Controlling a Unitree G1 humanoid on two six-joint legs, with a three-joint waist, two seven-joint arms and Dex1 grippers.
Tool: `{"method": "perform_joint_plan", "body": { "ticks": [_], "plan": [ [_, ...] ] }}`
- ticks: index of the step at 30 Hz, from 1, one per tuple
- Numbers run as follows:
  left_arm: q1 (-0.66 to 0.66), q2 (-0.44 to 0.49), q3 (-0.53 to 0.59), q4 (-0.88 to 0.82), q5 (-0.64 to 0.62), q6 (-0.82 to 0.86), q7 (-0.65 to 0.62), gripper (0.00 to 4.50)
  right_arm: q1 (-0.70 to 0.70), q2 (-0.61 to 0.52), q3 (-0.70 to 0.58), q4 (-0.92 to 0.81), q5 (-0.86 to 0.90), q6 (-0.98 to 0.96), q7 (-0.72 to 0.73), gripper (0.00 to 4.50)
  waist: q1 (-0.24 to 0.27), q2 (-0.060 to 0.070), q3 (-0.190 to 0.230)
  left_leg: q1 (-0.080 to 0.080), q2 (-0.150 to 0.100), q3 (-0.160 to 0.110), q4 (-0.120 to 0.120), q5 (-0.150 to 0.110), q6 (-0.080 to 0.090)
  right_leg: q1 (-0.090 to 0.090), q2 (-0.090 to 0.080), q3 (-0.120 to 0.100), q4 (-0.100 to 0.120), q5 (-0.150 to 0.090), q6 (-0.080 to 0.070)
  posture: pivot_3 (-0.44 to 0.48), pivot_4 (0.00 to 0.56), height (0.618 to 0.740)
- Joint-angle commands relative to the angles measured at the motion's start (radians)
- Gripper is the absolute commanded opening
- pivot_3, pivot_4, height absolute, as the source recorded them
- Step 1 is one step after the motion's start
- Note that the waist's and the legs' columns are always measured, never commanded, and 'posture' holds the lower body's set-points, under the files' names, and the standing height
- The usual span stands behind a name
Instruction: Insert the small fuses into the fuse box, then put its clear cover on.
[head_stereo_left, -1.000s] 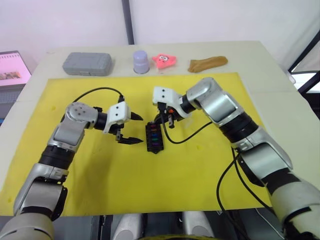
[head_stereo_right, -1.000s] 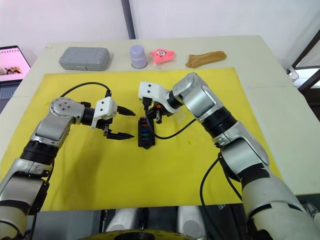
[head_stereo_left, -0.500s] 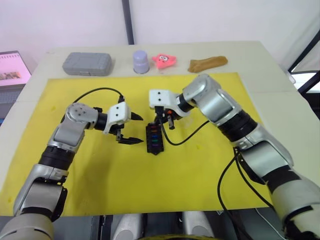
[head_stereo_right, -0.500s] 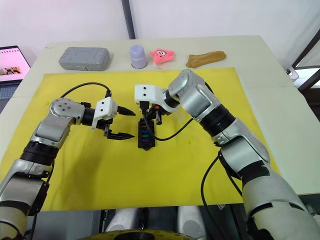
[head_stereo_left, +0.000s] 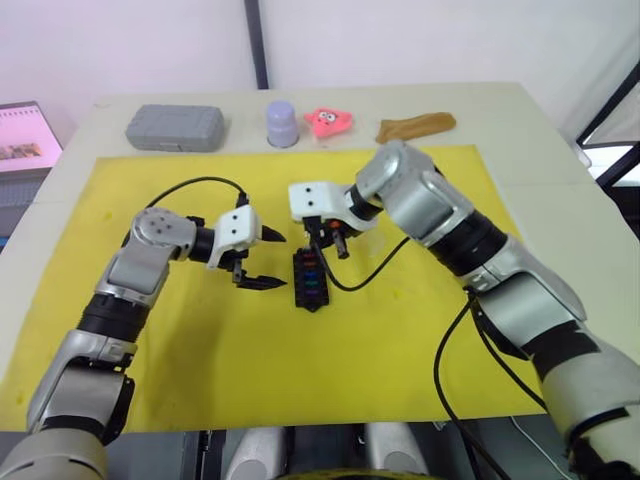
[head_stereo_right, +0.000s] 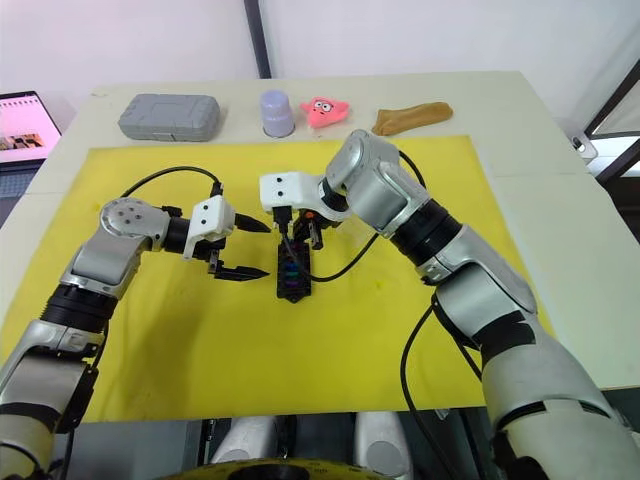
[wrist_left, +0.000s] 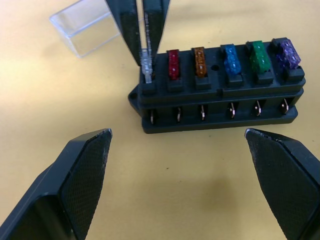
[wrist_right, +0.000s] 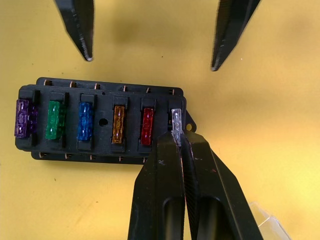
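The right tool (wrist_right: 179, 142) is clamped on the pale grey fuse (wrist_right: 176, 122) at the end slot of the fuse box (wrist_right: 102, 122), beside five seated fuses. The left tool (head_stereo_left: 258, 259) hangs just beside the box, fingers wide apart. The clear cover (wrist_left: 86, 26) lies near the box's grey-fuse end on open yellow mat (head_stereo_left: 330, 370).

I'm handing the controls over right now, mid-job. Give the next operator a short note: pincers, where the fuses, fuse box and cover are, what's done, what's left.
Right pincer: shut on the pale grey fuse, holding it at the end slot of the fuse box; whether it is fully seated can't be told.
Left pincer: open, empty, hovering beside the box.
Done: purple, green, blue, orange and red fuses stand in their slots.
Clear cover: lying on the yellow mat beside the box, not yet on.
Left: press the grey fuse home, release, then fit the cover.
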Motion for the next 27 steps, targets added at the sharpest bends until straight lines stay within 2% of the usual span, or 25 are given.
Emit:
{"method": "perform_joint_plan", "body": {
  "ticks": [1, 27],
  "plan": [
    [-0.001, 0.006, 0.018, -0.036, -0.008, -0.003, 0.008, 4.50, -0.032, 0.021, 0.017, 0.024, -0.026, 0.028, 0.005, 0.01, 0.000, 0.000, 0.000, 0.000, 0.000, 0.000, 0.000, 0.000, 0.000, 0.000, 0.000, 0.000, 0.000, 0.000, 0.000, 0.000, 0.150, 0.740],
    [0.005, 0.008, 0.018, -0.048, -0.010, -0.004, 0.015, 4.50, -0.072, 0.041, 0.027, 0.038, -0.029, 0.103, 0.083, 0.01, 0.000, 0.000, 0.000, 0.000, 0.000, 0.000, 0.000, 0.000, 0.000, 0.000, 0.000, 0.000, 0.000, 0.000, 0.000, 0.000, 0.150, 0.740]
  ]
}}
